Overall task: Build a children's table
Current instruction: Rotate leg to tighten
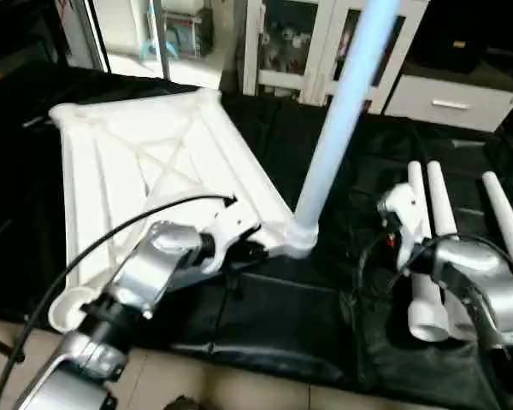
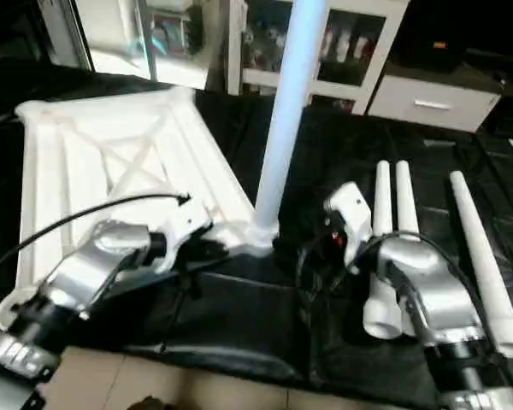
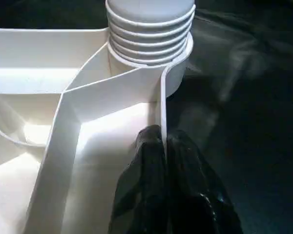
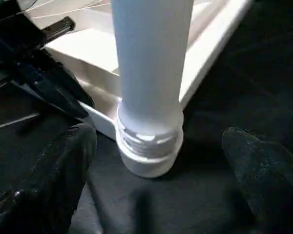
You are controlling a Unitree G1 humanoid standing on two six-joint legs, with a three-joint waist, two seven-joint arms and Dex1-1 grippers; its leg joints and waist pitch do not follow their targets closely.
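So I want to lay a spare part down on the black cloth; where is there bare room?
Bare cloth lies in front of the tabletop, between the left gripper and the three loose legs. It is crowded at the near corner, where the upright leg stands, and around the right gripper.

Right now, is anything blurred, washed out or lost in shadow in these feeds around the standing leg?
Left eye view: the standing leg is smeared and bluish, and the tabletop glares near white. Left wrist view: threads crisp, but the left gripper is a dark soft mass. Right wrist view: the right gripper's fingers are blurred, and the black mat swallows detail.
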